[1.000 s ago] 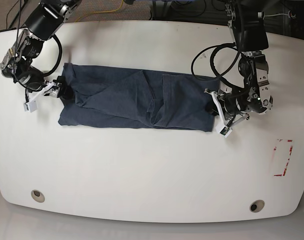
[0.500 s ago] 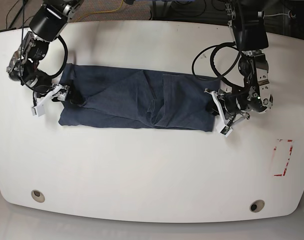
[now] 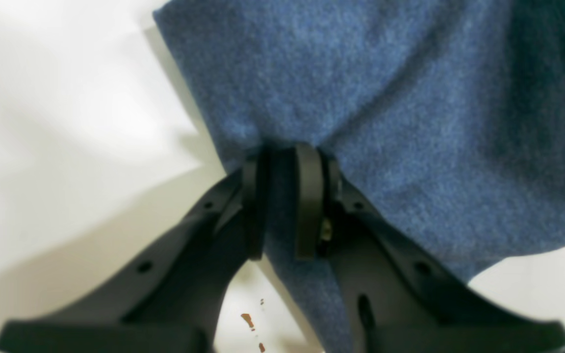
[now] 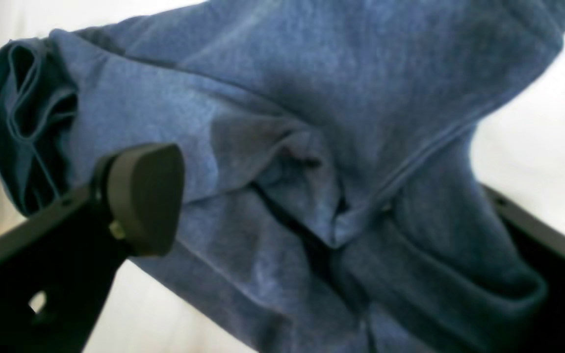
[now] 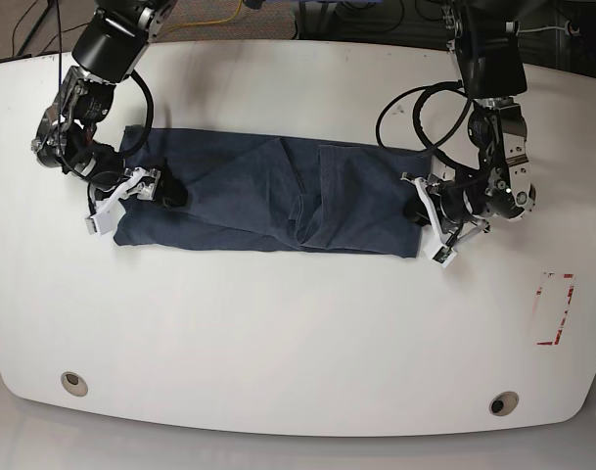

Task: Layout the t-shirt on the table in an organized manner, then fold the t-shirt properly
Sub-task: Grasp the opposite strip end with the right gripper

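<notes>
navy shirt (image 5: 268,196) in a long band across the white table (image 5: 278,333).
left gripper (image 3: 282,206) is pinched on the hem, a fold only its wrist view shows; right gripper (image 4: 312,206) gapes wide around bunched cloth, gripping nothing. red tape (image 5: 555,308) lies apart.

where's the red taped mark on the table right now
In the base view the red taped mark sits near the table's right edge, below and right of the t-shirt.
</notes>
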`<state>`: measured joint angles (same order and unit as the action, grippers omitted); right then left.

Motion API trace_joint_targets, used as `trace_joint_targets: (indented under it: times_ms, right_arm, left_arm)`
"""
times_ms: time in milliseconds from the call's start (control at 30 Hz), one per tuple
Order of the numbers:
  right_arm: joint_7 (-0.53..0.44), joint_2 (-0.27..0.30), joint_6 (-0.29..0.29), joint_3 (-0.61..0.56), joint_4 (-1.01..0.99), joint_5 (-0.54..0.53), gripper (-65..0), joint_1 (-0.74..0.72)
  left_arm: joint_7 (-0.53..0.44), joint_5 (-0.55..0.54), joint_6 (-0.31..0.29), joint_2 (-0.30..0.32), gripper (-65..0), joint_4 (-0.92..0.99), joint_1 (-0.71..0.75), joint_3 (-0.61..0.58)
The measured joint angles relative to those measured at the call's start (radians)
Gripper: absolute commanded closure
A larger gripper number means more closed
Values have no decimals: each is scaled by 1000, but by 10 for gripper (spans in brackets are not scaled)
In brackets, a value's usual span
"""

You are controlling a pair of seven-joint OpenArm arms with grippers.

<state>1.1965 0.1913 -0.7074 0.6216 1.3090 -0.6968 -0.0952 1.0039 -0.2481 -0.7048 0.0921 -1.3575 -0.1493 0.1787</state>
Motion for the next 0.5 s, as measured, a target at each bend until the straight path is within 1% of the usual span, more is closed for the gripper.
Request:
trace_joint_targets:
  times_ms: [33,67,133,167,200,300,367,400,500]
  right_arm:
    - [-1,0,0,0,0,1,-517,-1]
    - [-3,0,0,0,-2,2,-485,-2]
    - [-8,0,1,-1,-2,14,-382,-2]
    - [-7,0,3,-2,-2,16,-344,-1]
    - [-6,0,5,-2,-2,17,-282,0]
    - [7,-4,11,-2,-5,34,-141,0]
    - [12,-5,11,-2,-9,39,-76,-4]
    - [15,-6,12,-3,-10,41,-62,-5]
    - [16,-3,11,-6,-8,42,-59,-5]
  left_arm:
    - [0,1,0,0,-75,0,0,0]
    - [0,3,0,0,-75,0,0,0]
    - [1,3,0,0,-75,-1,0,0]
    - [0,3,0,0,-75,-1,2,0]
    - [0,3,0,0,-75,-1,3,0]
    - [-7,-1,0,0,-75,-2,8,0]
    - [-7,-1,0,0,-75,-3,10,0]
    - [-7,0,0,0,-75,-4,11,0]
    - [-7,0,0,0,-75,-4,11,0]
